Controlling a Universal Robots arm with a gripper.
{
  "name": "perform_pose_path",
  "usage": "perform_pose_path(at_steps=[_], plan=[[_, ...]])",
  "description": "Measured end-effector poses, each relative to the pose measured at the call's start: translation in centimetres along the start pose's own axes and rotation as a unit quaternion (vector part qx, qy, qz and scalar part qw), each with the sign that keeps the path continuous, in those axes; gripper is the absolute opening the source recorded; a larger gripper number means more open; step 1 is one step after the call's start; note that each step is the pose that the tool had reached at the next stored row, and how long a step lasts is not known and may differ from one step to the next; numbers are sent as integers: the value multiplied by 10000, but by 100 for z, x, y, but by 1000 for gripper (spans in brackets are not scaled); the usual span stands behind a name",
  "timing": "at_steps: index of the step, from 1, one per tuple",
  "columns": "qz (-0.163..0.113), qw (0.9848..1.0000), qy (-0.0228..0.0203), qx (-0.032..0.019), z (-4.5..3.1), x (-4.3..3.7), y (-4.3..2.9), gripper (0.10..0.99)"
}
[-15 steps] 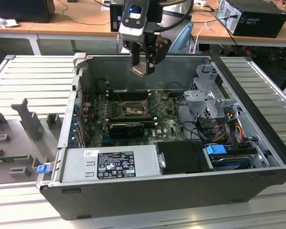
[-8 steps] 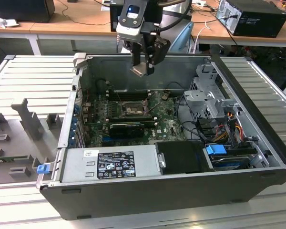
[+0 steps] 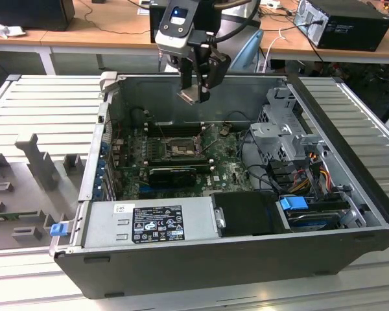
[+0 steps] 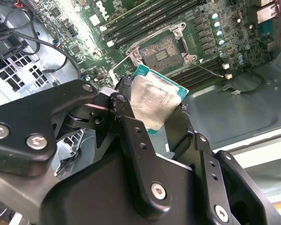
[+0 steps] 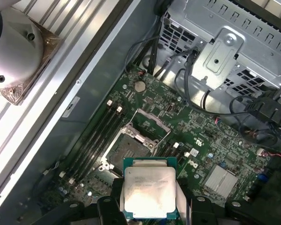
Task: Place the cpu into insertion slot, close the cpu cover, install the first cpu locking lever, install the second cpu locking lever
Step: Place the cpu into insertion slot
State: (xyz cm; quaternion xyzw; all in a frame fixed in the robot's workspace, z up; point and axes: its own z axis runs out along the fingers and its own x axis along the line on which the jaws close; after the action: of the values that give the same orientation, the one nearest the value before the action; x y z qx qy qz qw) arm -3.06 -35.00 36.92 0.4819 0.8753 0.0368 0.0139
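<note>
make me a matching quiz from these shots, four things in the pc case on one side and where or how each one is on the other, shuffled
Things
1. cpu
2. insertion slot
3. drive cage
4. power supply

Place or state
A. silver box with a label sticker
B. empty, set in the green motherboard
C. held in the gripper, above the board
D. perforated grey metal frame

Pairs: 1-C, 2-B, 3-D, 4-A
</note>
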Motion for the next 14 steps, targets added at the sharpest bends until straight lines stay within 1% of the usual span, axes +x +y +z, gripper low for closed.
perform_pose_path(at_steps=[4, 8, 11, 14], plan=[[117, 9999, -9, -2, 1, 0, 0, 529], [371, 9993, -29, -4, 3, 0, 0, 529], [544, 9985, -42, -7, 9, -1, 1, 529], [755, 9971, -59, -9, 18, -3, 2, 529]])
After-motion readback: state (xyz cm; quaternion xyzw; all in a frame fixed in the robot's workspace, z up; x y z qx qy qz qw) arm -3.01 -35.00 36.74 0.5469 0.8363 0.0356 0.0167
